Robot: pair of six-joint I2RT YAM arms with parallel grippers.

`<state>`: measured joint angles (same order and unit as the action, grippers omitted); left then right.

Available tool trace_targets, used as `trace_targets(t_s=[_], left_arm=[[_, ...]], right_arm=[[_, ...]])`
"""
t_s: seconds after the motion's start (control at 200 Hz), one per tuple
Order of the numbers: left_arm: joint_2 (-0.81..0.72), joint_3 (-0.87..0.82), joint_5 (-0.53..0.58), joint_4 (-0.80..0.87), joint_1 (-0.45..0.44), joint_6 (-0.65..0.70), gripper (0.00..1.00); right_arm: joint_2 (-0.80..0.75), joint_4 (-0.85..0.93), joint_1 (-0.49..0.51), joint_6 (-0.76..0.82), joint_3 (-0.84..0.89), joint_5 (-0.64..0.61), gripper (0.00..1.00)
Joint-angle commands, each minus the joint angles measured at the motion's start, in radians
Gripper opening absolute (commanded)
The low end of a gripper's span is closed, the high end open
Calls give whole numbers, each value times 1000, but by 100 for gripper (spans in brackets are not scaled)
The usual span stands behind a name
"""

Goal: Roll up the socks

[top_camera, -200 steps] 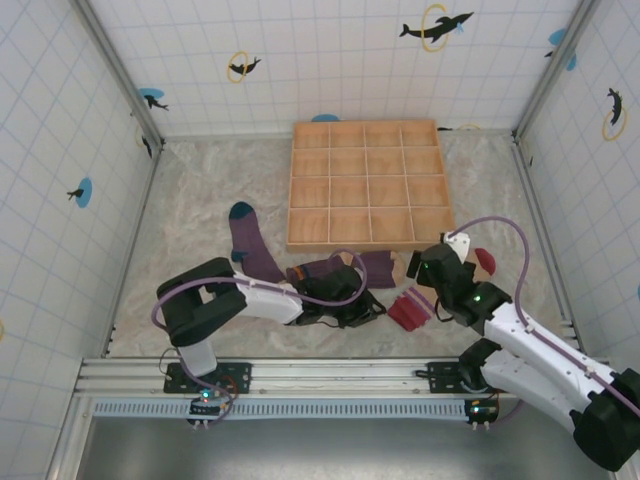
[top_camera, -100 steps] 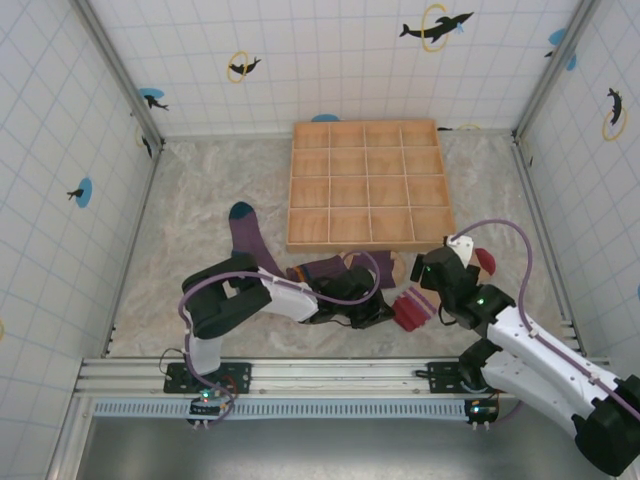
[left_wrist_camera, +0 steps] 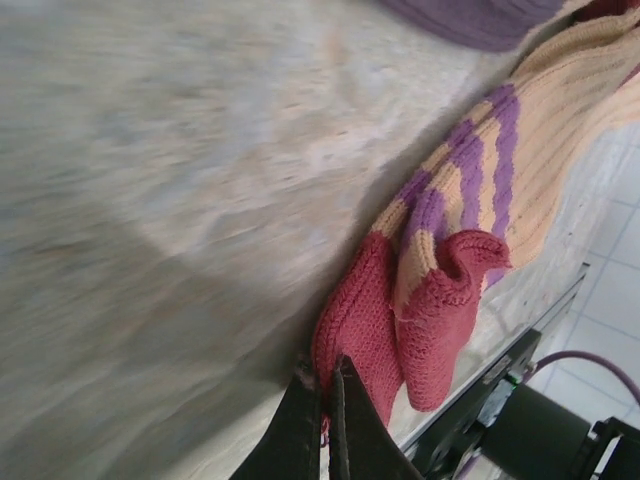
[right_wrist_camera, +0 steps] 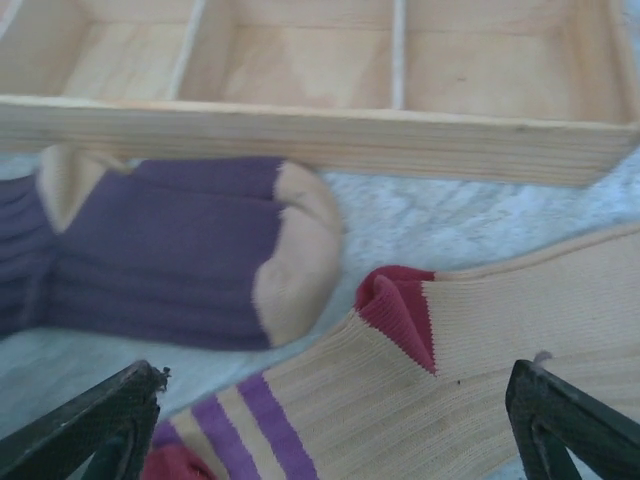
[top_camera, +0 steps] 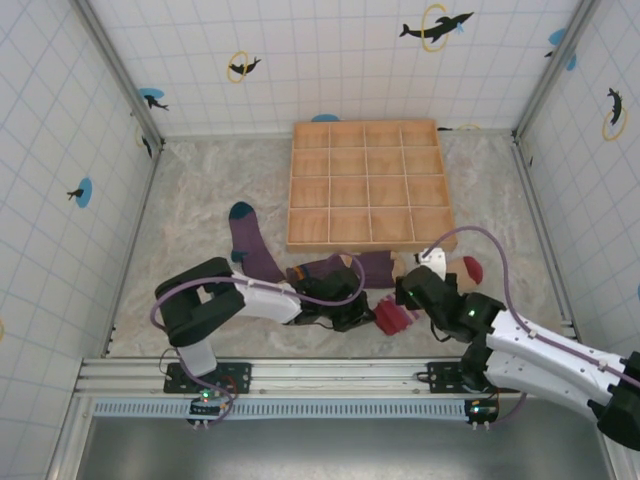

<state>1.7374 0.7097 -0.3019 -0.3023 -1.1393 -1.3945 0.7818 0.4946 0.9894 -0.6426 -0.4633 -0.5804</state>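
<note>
See the tan sock point(top_camera: 385, 318) at the near middle of the table point(top_camera: 190, 200), between the two arms, lying flat with its dark-red cuff point(left_wrist_camera: 375, 330) bunched and folded over toward the left arm and its red toe point(top_camera: 472, 270) poking out past the right arm. Note purple stripes just above that cuff, running across the tan ribbing. Find the left gripper point(left_wrist_camera: 322, 385) low over the marbled surface, fingers pressed together with barely a slit between them, tips set right on the lower corner of the cuff and apparently pinching a bit of the knit. Find the right gripper point(right_wrist_camera: 330, 440) hanging over the same sock's middle, black fingers point(right_wrist_camera: 90, 430) spread wide to either side, clasping nothing. See, just beyond, the purple sock with the tan toe point(right_wrist_camera: 170, 245), lying flat, toe close beside a red patch on the tan sock, body running along the near wall of the wooden tray point(right_wrist_camera: 300, 125). From above, spot the teal-toed sock point(top_camera: 250, 245), purple too, left of the tray's near corner, toe pointing away from the arms, lower end slipping under the left arm, so cannot tell about its cuff. Around the table, white tiled walls with dolphin stickers point(top_camera: 437, 25)
</note>
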Motion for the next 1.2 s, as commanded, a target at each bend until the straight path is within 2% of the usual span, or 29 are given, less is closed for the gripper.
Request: trace_targets(t_s=[0.0, 0.1, 0.19, 0.455, 0.616, 0.776, 0.921, 1.191], left_arm=[[-81, -57, 21, 79, 4, 22, 0], [-145, -100, 21, 111, 6, 17, 0], [-186, -103, 20, 156, 11, 39, 0], [-193, -40, -51, 201, 19, 77, 0], [-181, -40, -69, 181, 27, 67, 0], [-164, -29, -99, 168, 32, 59, 0], [-171, -36, -119, 158, 45, 48, 0], [-167, -36, -135, 161, 57, 53, 0]], right_arm=[[-38, -30, 94, -29, 38, -52, 88], [-45, -56, 211, -52, 69, -118, 87], [17, -38, 317, -68, 63, -191, 88], [177, -92, 597, -97, 79, -355, 87], [179, -165, 721, -75, 111, -398, 80], [209, -236, 798, -69, 140, -403, 72], [296, -242, 873, -89, 130, -475, 63], [464, -201, 896, -145, 74, -501, 58]])
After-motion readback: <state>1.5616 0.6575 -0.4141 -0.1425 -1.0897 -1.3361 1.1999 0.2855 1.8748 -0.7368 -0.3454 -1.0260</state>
